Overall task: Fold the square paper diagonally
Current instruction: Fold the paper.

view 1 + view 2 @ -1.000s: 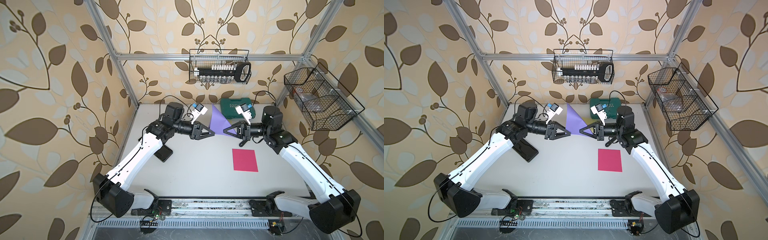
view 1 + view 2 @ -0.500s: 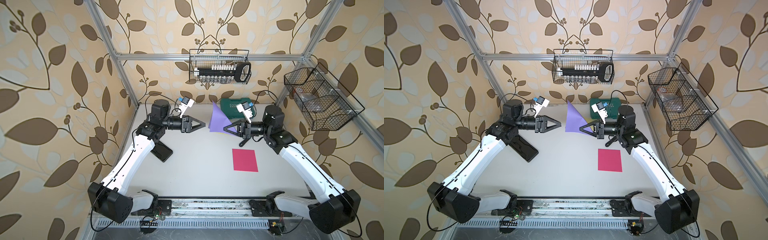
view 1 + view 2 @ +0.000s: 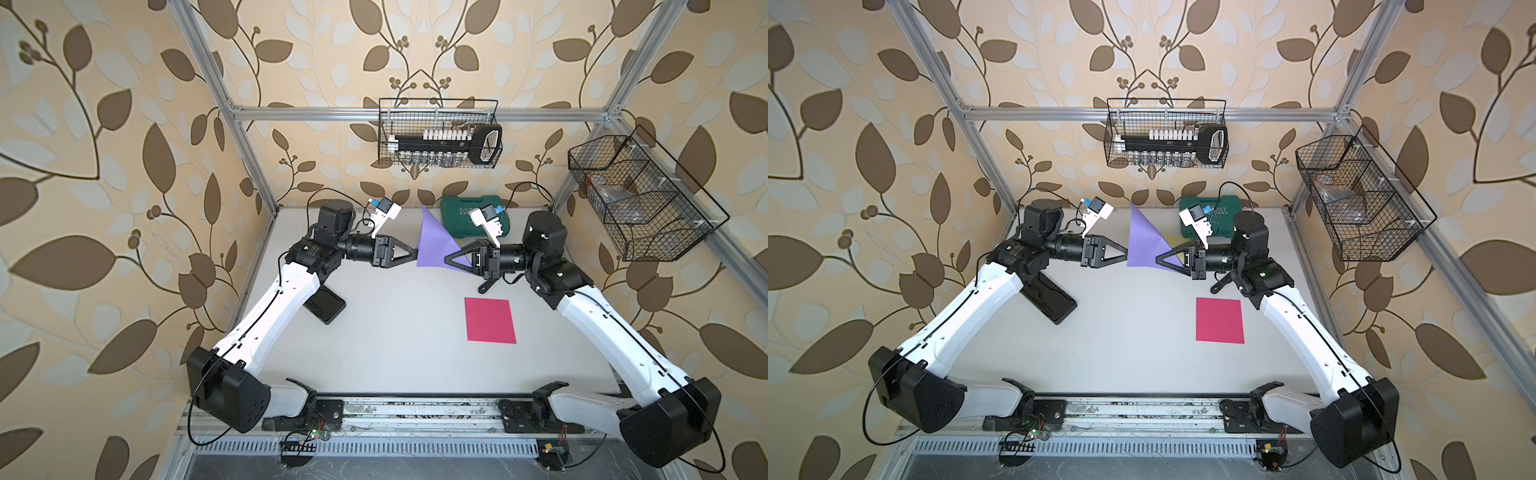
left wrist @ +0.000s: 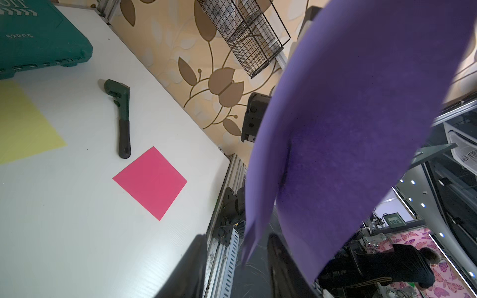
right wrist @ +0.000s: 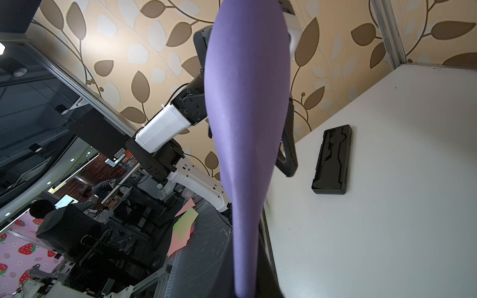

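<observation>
The right tool (image 3: 446,261) is pinching one corner of the purple paper (image 3: 434,245), holding it up off the surface (image 3: 395,353), while the left tool (image 3: 415,257) is straddling another corner with jaws apart. Light, thin and floppy, the sheet is bowing, so I am judging its corners the best holds. Below, a pink paper (image 3: 489,320) is lying flat near the front; a green case (image 3: 457,216) is sitting by the far wall, under a wire basket (image 3: 440,141).
</observation>
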You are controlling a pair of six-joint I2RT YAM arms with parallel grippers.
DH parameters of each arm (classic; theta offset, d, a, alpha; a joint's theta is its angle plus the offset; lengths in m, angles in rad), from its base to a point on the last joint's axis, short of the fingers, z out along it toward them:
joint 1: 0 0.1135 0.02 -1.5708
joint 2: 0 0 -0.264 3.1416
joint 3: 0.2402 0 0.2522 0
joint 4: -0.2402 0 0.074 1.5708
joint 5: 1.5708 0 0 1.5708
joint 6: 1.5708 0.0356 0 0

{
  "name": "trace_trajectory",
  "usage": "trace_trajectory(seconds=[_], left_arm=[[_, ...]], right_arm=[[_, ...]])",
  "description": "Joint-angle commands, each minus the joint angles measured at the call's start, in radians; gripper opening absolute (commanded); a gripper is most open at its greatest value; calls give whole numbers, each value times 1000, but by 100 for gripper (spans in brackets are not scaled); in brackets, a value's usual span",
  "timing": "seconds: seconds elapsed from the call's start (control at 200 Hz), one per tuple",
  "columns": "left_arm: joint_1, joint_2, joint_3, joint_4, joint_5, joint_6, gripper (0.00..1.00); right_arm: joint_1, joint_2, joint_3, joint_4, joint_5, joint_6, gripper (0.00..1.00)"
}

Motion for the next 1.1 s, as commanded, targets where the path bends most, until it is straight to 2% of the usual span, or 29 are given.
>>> trace_trajectory(seconds=[0.0,0.13,0.305,0.53,0.965,1.095], left_arm=[[-18,-3,45,32,54,15,28],[-23,-9,41,37,61,17,13],[-23,-18,35,36,57,31,0],[-36,-27,24,28,45,54,0],[-46,-31,47,-24,11,94,0],[-44,-31,47,-32,8,98,0]], right_arm=[[7,0,-16,23,-12,-3,10],[9,4,-11,24,-4,-2,10],[13,2,-14,33,19,6,10],[21,-9,-35,99,65,60,8],[30,-16,-33,83,75,41,8],[24,-22,-22,53,71,22,14]])
